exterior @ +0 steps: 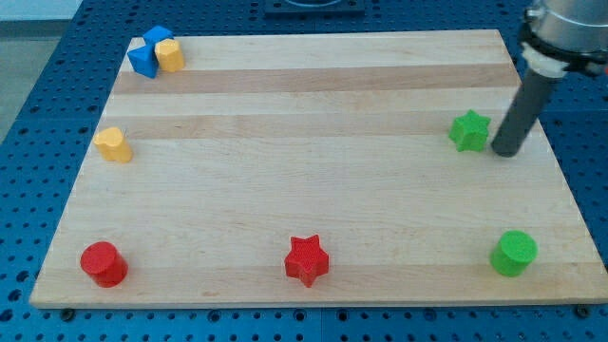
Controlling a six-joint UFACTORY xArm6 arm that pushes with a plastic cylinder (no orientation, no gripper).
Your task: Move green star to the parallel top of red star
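Stretching across nearly the whole frame, the wooden board (313, 190) is lying on a blue perforated table (38, 114). The dark rod is coming down from the upper right corner, and my tip (505, 152) is resting on the board just to the right of the green star (469, 130), with a thin gap between them; it has no jaws and is holding nothing. The green star is sitting near the board's right edge, at mid-height. The red star (307, 259) is lying at bottom centre, close to the front edge, with wide bare wood showing between the two stars. A green cylinder (514, 253) is standing at lower right, a red cylinder (103, 263) at lower left, a yellow block (113, 144) at the left edge. A blue block (146, 55) and a second yellow block (170, 54) are touching at the upper left corner.
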